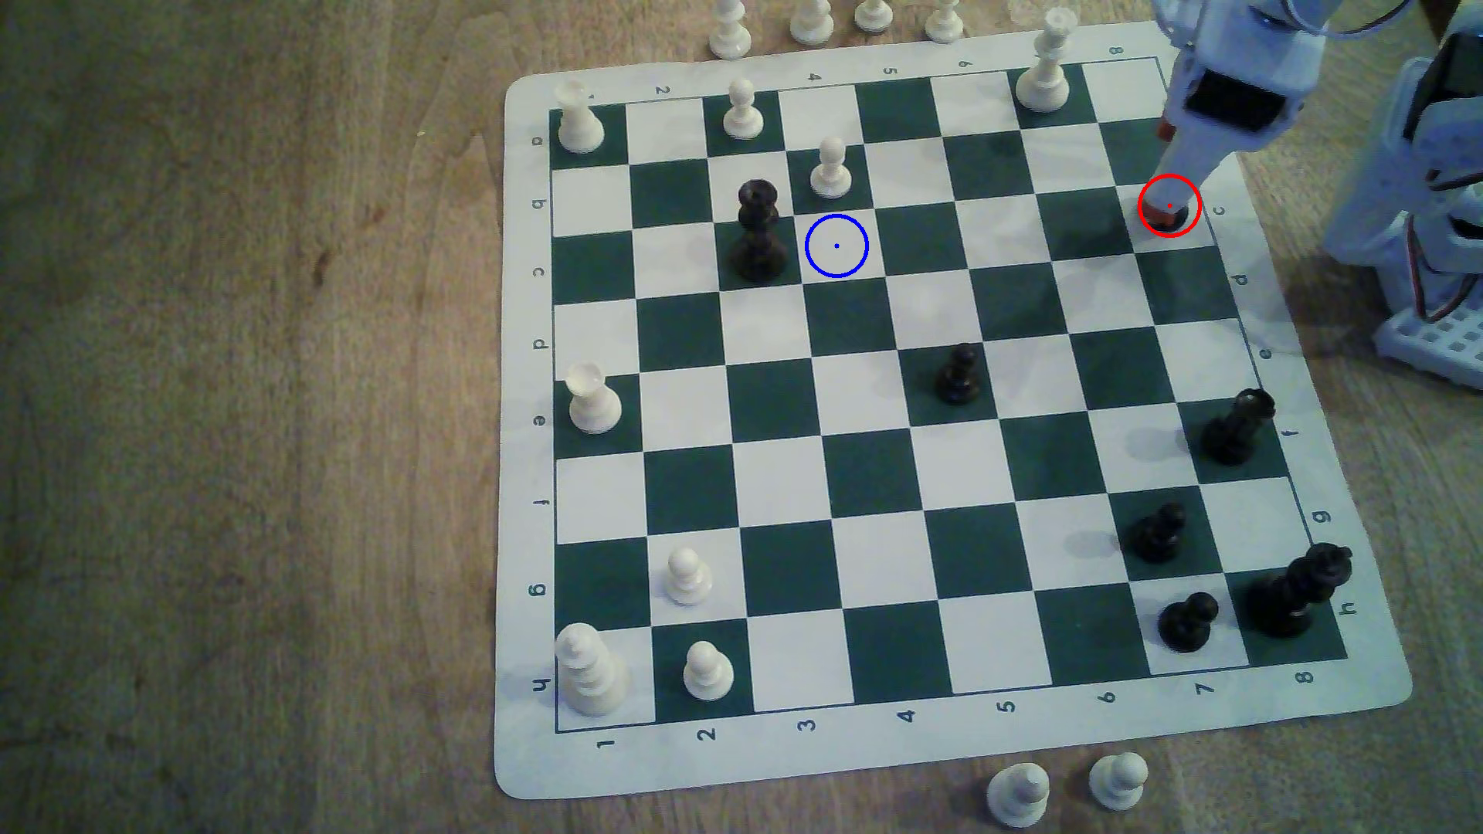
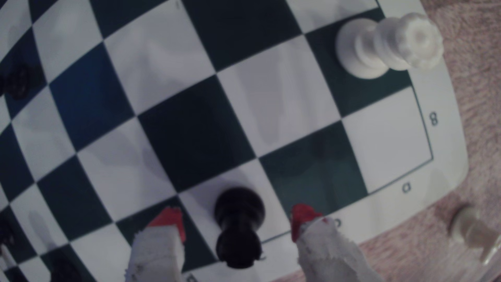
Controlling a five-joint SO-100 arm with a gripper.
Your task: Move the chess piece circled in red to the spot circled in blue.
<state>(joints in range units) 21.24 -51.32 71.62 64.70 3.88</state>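
The black rook (image 2: 238,225) stands upright on a white square at the board's edge. It sits between my two white fingers, one red-tipped finger (image 2: 165,233) on each side, with a gap to both. My gripper (image 2: 236,219) is open and touches nothing. In the exterior view my gripper (image 1: 1159,210) reaches down into the red ring and hides most of the rook (image 1: 1173,223); only its dark base shows. The blue-ringed spot (image 1: 836,245) is a bare white square far to the left of my gripper in the exterior view.
A tall black piece (image 1: 757,232) stands right beside the blue spot, on the exterior view's left. A white pawn (image 1: 830,168) stands just behind that spot. A tall white piece (image 1: 1043,68) is near the far edge, and a black pawn (image 1: 959,374) is mid-board. The arm's base (image 1: 1436,240) is off the mat.
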